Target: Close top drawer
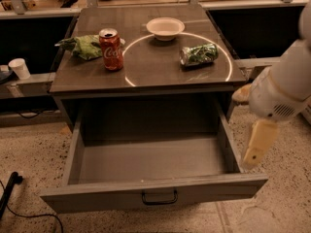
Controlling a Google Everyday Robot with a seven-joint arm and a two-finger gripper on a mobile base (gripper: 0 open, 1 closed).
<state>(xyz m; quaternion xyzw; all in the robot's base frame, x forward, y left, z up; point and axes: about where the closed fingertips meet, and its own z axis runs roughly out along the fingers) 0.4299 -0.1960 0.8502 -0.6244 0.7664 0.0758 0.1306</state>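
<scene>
Bench: a dark grey unit was seen from above, with a pale ring marked on its top.
Top drawer: it was found drawn far out from under the bench top towards the viewer, with its grey inside laid bare.
Arm: a white arm was seen at the right edge, beside the drawer's right wall.
Pincer: it was hung low just outside the drawer's right side, apart from the handle; it was fully open.
Green bag: laid at the top's left.
Bowl: white, set at the ring's far edge.
Green can: laid on its side, inside the ring.
Red can: stood upright beside the bag.
Handle: a black loop was fixed at the front panel's centre.
</scene>
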